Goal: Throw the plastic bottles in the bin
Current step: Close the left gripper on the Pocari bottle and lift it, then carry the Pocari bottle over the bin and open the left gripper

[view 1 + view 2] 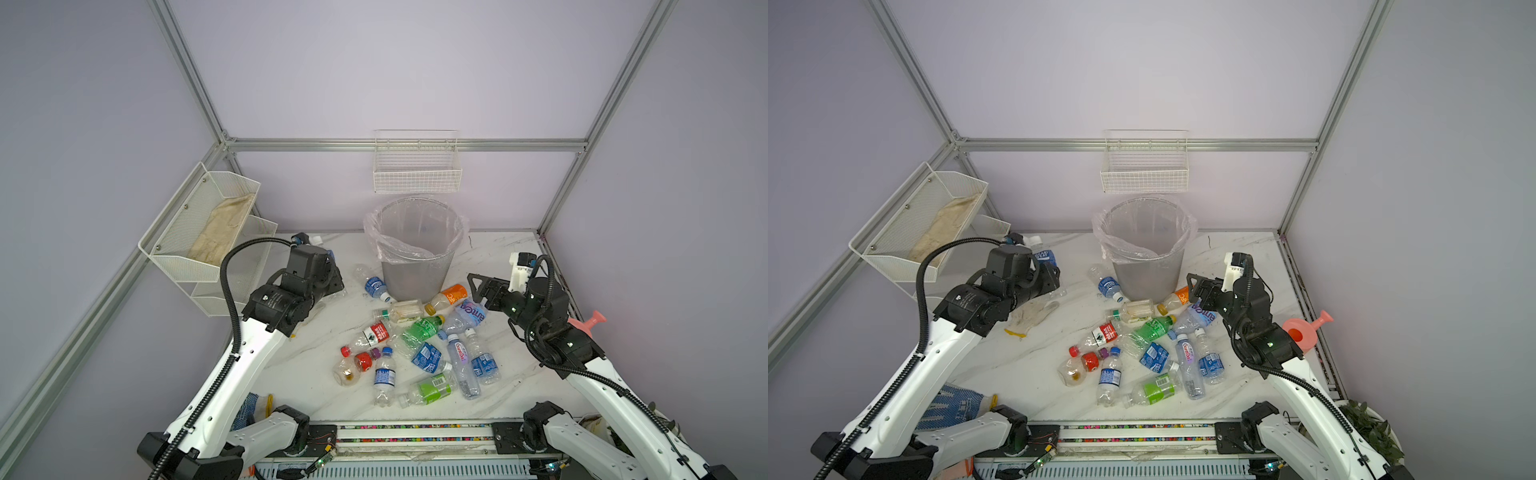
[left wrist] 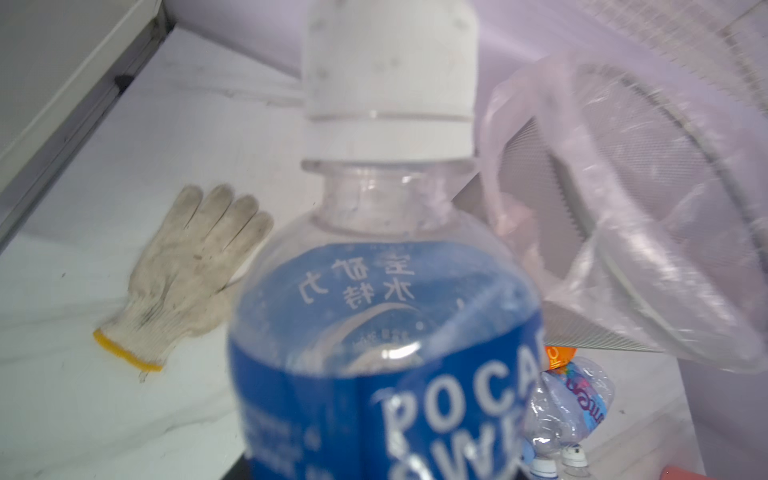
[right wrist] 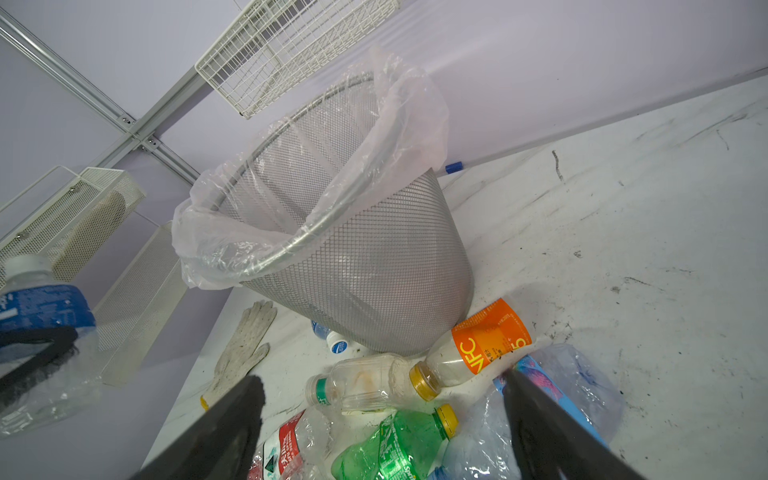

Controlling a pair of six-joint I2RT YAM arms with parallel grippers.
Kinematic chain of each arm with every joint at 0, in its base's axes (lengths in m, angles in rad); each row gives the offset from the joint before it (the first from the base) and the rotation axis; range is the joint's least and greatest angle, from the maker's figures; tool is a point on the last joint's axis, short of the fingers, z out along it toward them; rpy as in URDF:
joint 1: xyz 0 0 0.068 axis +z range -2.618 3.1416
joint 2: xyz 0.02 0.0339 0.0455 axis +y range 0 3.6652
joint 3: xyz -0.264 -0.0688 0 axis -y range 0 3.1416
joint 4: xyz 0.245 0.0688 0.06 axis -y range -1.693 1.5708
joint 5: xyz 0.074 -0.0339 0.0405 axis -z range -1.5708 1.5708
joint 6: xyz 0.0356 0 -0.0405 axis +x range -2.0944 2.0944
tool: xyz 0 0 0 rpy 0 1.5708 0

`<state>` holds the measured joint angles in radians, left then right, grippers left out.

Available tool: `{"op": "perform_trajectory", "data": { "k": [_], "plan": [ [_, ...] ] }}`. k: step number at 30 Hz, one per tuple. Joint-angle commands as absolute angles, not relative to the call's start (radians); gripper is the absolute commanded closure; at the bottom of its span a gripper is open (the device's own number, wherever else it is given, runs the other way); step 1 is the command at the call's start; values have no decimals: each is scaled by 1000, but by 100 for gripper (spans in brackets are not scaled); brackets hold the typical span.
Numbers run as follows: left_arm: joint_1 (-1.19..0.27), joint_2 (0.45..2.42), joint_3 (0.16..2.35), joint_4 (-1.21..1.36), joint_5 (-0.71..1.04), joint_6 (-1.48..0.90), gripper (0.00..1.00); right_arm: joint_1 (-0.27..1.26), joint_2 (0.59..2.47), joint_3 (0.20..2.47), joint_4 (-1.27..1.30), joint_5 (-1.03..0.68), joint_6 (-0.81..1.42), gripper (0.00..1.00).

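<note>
The blue-labelled bottle [image 2: 386, 332], white-capped and printed "POCA", is clamped in the left gripper [image 3: 39, 345] and held up left of the bin [image 1: 415, 274]. The other bottles [image 1: 419, 345] lie heaped before the bin. 1 of them, the orange-labelled bottle [image 3: 486, 336], reads "NFC". The right gripper [image 1: 476, 289] gapes wide above them, holding nothing.

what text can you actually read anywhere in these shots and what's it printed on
"POCA", cut off where the label curves away: blue-label bottle.
"宝矿力水特", seen mirrored through the clear plastic: same bottle.
"NFC": orange-label bottle beside the bin.
Print on the red-label bottle and green bottle: cut off or blurred.
Labels in both top views: too small to read.
</note>
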<state>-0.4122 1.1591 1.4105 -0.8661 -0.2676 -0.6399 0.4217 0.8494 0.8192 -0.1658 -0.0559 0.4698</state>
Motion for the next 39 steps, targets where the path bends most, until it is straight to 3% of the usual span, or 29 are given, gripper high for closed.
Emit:
{"op": "perform_trajectory", "data": {
  "k": [1,9,25,31,32,33,35,39],
  "plan": [
    [-453,1196,1609,-776,-276,-498,77,427,851,813,-161,-42,500,8],
    [-487,1280,1745,-487,-144,-329,77,427,859,811,-159,-45,503,8],
    [-549,1590,2000,-430,-60,-257,76,428,894,837,-158,-58,494,7],
    [-571,1765,2146,-516,-67,-232,73,427,905,854,-159,-61,494,7],
    [-575,1813,2212,-582,-56,-224,67,428,905,860,-160,-64,493,7],
    [-576,1864,2287,-661,-36,-219,49,427,904,865,-163,-62,492,6],
    [-584,1929,2422,-790,-50,-220,3,427,902,874,-168,-56,492,5],
    [-610,1824,2327,-717,-120,-166,0,427,890,884,-181,-41,485,2]
  ]
}}
